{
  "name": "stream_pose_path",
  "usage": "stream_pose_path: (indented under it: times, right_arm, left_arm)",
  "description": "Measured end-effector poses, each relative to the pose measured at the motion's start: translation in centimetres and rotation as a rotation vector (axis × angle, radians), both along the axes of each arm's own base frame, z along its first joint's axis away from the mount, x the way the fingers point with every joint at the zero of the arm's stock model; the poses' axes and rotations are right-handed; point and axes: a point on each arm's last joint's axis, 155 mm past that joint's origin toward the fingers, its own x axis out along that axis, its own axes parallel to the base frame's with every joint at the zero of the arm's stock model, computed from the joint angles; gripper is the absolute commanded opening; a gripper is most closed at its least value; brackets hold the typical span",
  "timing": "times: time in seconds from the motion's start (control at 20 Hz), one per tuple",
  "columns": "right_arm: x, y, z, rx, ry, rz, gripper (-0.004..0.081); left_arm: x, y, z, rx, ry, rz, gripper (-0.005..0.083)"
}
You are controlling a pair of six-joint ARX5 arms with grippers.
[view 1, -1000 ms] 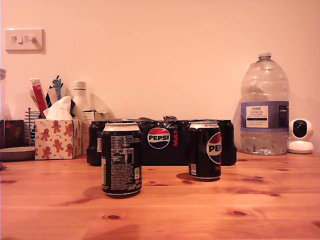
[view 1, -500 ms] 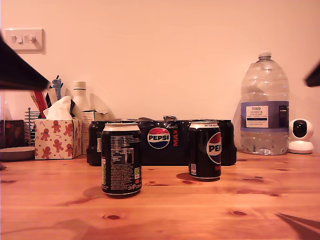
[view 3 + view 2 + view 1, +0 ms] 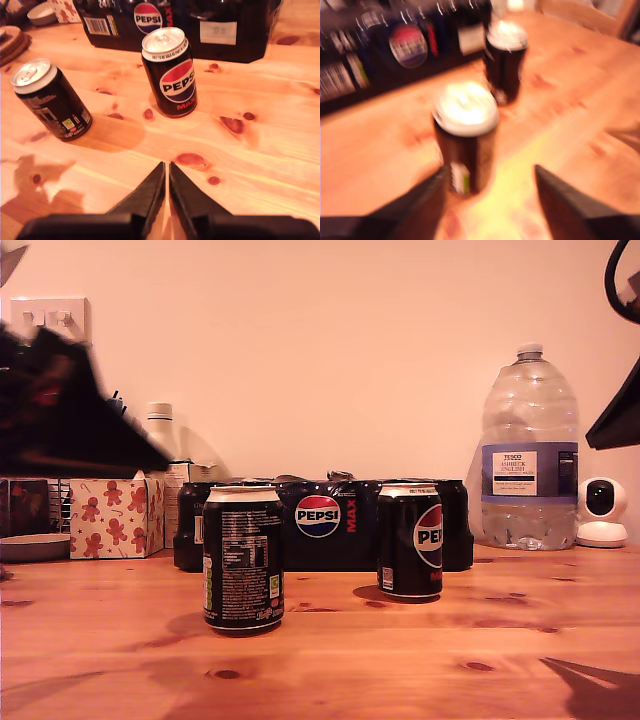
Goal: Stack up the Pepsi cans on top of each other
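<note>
Black "PEPSI MAX" cans (image 3: 169,72) (image 3: 51,99) upright; first gripper (image 3: 492,192) fingers apart, second gripper (image 3: 166,181) fingers together.

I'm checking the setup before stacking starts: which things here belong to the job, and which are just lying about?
For the job: the near can, the far can, my first claw (open), my second claw (shut).

Lying about: the multipack, water bottle, tissue box, small camera.

I count two Pepsi cans (image 3: 243,558) (image 3: 410,539), one multipack (image 3: 325,523), one water bottle (image 3: 529,455), one tissue box (image 3: 115,517).
</note>
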Motion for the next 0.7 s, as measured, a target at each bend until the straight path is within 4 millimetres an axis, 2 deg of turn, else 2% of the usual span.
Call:
stream_pose_path:
  times: [0.45,0.7]
  right_arm:
    - [0.7,0.2,0.0,-0.014,-0.019,0.010,-0.0011]
    - [1.1,0.4,-0.5,-0.019,-0.005,0.010,-0.0011]
  left_arm:
    - [3.1,-2.3,-1.3,-0.046,-0.092,-0.032,0.0783]
    - [4.3,-3.1,-3.6,-0.057,-0.122,-0.044,0.0783]
